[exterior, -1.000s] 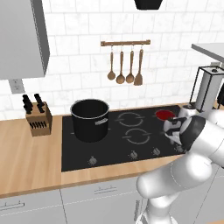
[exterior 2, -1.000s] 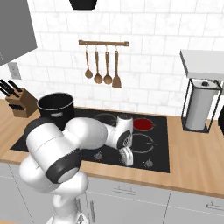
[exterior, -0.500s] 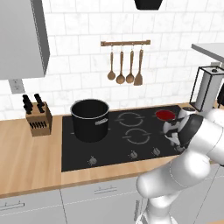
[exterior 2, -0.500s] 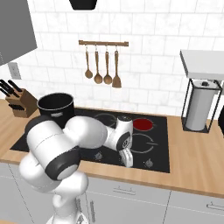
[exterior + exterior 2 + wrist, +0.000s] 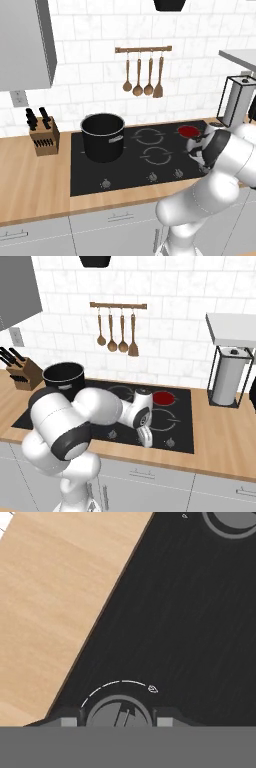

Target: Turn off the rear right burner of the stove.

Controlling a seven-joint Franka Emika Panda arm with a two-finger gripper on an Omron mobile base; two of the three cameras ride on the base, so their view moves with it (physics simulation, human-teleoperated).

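Directly between the fingers of the released pincer [image 5: 118, 722] sits a stove [image 5: 130, 165] knob [image 5: 118, 714], rear right burner [image 5: 162, 398] glowing beyond.

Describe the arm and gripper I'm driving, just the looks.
Glossy white rounded arm with dark grey-black bands at the joints. The white hand ends in a two-finger gripper with small dark grey finger tips. No cables or markings show.
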